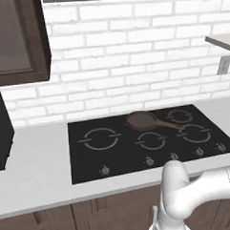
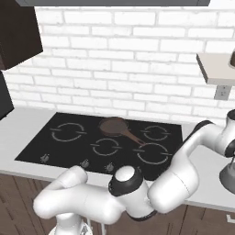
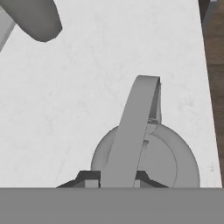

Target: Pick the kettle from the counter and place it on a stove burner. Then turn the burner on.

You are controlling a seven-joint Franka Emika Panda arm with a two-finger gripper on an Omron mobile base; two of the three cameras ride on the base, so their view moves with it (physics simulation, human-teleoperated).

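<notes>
Kettle [image 3: 168, 164] seen from above on pale counter [image 3: 87, 96], arched handle [image 3: 131, 135] running between fingertips [image 3: 89, 178], gripper [image 3: 117, 180] apparently closed on handle

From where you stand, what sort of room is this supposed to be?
A kitchen, computer-rendered by the look of it. A black glass cooktop with ring-marked burners is set into a pale counter, a brown frying pan sits on it, and a white brick wall runs behind.

one kettle [image 3: 148, 153], one frying pan [image 1: 142, 120], four burner rings, five knobs
</notes>
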